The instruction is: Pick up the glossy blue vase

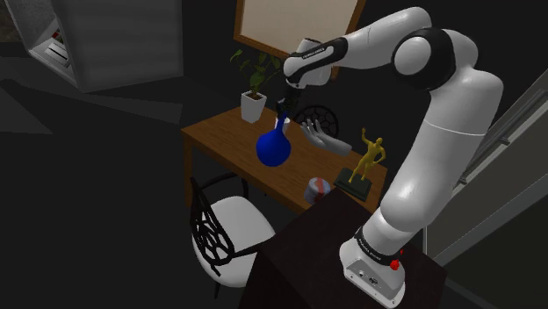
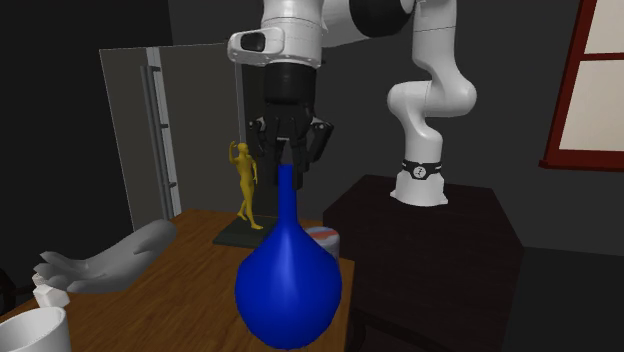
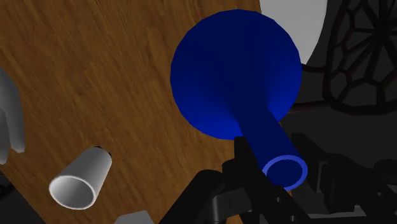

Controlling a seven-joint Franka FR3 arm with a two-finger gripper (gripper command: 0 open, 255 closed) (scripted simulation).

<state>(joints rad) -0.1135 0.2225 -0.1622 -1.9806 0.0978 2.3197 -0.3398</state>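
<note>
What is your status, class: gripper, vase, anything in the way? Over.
Gripper shut on blue vase at the neck. Vase upright over wooden table. Grey hand sculpture beside it, apart.

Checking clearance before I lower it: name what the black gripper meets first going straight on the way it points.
The glossy blue round-bellied vase: the black gripper clasps its narrow neck, so the bulb lies straight ahead, then probably the brown wooden table beyond.
</note>
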